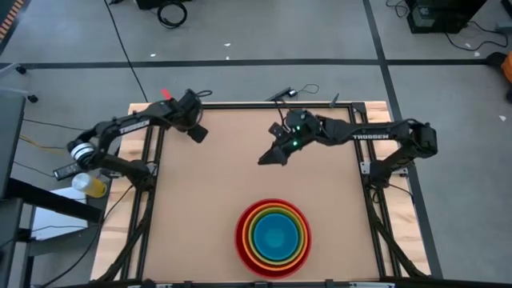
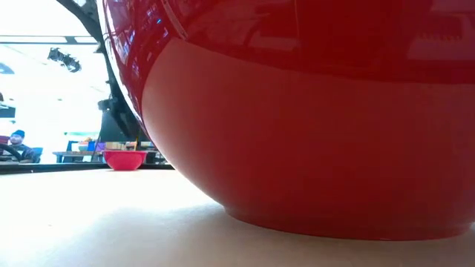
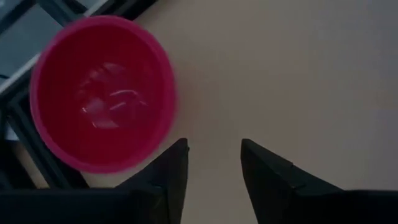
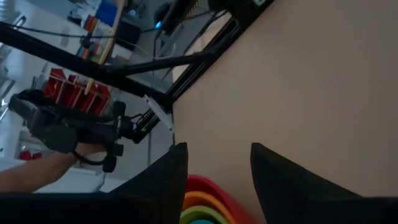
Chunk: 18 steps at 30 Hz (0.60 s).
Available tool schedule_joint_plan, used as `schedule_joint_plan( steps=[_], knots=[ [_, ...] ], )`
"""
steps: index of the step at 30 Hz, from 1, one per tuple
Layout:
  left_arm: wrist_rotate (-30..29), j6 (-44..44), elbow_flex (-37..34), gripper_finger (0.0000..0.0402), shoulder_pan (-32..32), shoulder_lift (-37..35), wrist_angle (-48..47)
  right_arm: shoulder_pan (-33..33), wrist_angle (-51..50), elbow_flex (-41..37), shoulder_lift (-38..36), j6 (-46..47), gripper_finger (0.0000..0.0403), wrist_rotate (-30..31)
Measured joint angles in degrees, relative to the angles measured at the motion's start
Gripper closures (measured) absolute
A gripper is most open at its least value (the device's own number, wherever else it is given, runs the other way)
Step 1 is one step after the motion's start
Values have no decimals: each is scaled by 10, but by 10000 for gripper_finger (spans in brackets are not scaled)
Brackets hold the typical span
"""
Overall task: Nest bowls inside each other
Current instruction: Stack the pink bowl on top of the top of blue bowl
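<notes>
Near the table's front edge stands a stack of bowls [image 1: 272, 236]: red outermost, then orange, lime green and blue, each sitting in the one before. The red bowl [image 2: 312, 111] fills the low view. The small pink bowl [image 3: 102, 93] rests upright on its base by the far left corner [image 2: 124, 159]; in the high view the left arm hides it. My left gripper [image 3: 214, 168] hangs open above the table just beside the pink bowl, with nothing between its fingers [image 1: 198, 134]. My right gripper [image 1: 266, 158] is open over the table's middle, and the stack's rim [image 4: 199, 199] shows past its fingers [image 4: 217, 180].
Dark frame rails [image 1: 152, 152] run along the table's left and right edges. A yellow object [image 1: 90, 184] lies off the table to the left. In the room beyond, a person [image 2: 18, 144] sits, and a hand holds a dark device [image 4: 68, 134]. Bare tabletop [image 1: 232, 172] lies between the grippers.
</notes>
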Motion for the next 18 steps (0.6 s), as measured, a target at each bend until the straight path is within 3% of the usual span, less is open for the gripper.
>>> schedule_joint_plan(
  steps=[5, 10, 14, 18],
  knots=[
    [-57, -1, 0, 227, 11, 48, 20, -43, 0, 0, 0, -28, 224, -23],
    [-77, 12, 0, 225, 15, 68, 23, -82, 1, 0, 0, -57, 224, -34],
    [-78, 24, 0, 241, 31, 94, 36, -115, 1, 0, 0, -80, 224, -34],
    [-80, 60, 0, 283, 44, 120, 56, -146, 3, 0, 0, -84, 224, -34]
  ],
)
